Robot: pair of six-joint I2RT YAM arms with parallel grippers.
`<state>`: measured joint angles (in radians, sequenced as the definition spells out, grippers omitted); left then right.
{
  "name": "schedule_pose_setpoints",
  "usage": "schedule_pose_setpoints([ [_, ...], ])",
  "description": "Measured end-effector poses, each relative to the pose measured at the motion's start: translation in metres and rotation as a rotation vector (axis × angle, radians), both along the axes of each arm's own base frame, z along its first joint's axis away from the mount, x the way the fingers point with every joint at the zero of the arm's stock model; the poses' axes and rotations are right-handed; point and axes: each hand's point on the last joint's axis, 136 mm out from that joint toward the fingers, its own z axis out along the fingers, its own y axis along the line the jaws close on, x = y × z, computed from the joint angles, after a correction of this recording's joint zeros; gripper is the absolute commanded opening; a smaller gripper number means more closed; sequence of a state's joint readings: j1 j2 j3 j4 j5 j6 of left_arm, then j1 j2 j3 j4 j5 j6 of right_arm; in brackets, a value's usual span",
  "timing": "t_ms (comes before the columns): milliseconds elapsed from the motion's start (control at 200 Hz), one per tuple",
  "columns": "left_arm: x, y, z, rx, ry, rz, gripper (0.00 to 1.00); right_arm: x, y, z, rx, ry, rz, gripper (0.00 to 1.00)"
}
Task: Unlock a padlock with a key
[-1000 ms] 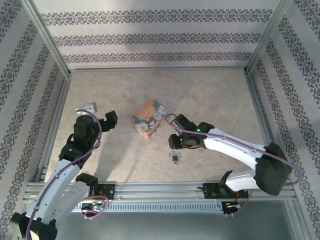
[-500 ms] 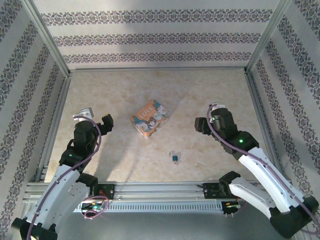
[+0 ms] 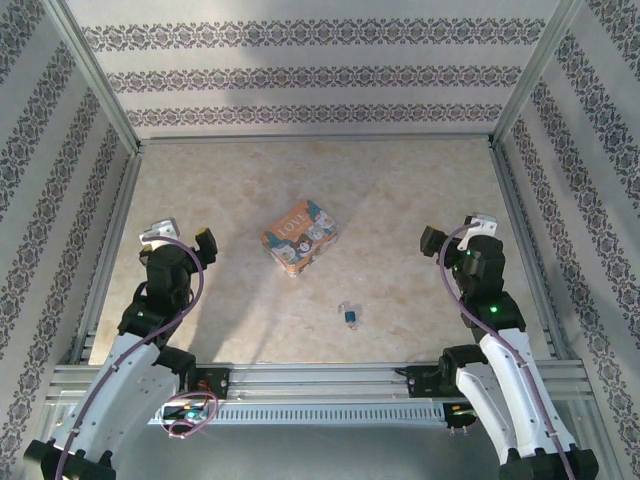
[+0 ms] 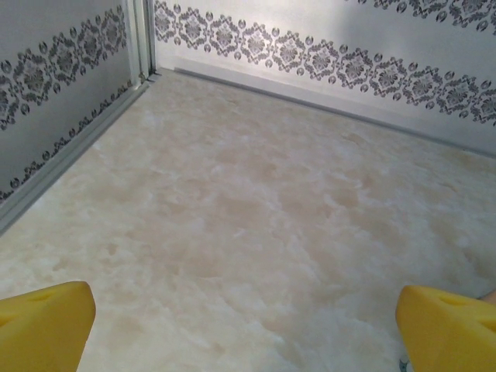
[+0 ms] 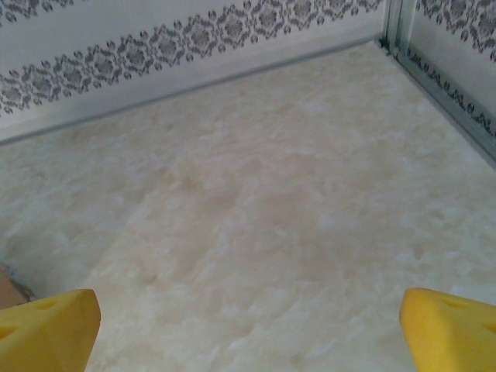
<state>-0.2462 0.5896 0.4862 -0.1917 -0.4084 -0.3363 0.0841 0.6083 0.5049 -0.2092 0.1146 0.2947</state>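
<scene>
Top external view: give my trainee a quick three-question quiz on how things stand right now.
1. Multiple choice. Relative to the box, the padlock lies: A on top of it; B apart from it on the table, toward the near edge; C behind it, against the far wall.
2. True or false: the right gripper is shut on the padlock.
3. Short answer: is the left gripper open or shut?

Key: 1 B. 2 False: it is open and well off to the side of the padlock. 3 Open, holding nothing.
</scene>
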Motion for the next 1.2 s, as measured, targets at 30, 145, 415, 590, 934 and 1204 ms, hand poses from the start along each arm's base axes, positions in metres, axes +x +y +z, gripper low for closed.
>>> schedule_pose_setpoints([
  [30, 0.0, 0.001, 0.0, 0.005, -0.002, 0.003, 0.99, 0.001, -0.001, -0.001, -0.005, -0.012, 0.0, 0.98],
  [145, 0.0, 0.003, -0.004, 0.018, -0.005, 0.013, 0.99, 0.005, -0.003, -0.013, -0.011, -0.041, -0.015, 0.98],
  [415, 0.0, 0.008, -0.012, 0.037, -0.009, 0.04, 0.99, 0.008, -0.026, -0.064, -0.01, -0.01, -0.132, 0.99],
  [590, 0.002, 0.012, -0.016, 0.05, -0.02, 0.063, 0.99, 0.019, -0.031, -0.07, -0.008, -0.003, -0.152, 0.98],
  [934, 0.012, 0.01, -0.022, 0.082, -0.034, 0.053, 0.99, 0.05, -0.028, -0.079, -0.09, -0.03, -0.103, 0.98],
  [1204, 0.02, 0.006, -0.024, 0.094, -0.03, 0.034, 0.99, 0.07, -0.015, -0.083, -0.171, -0.07, 0.001, 0.98],
])
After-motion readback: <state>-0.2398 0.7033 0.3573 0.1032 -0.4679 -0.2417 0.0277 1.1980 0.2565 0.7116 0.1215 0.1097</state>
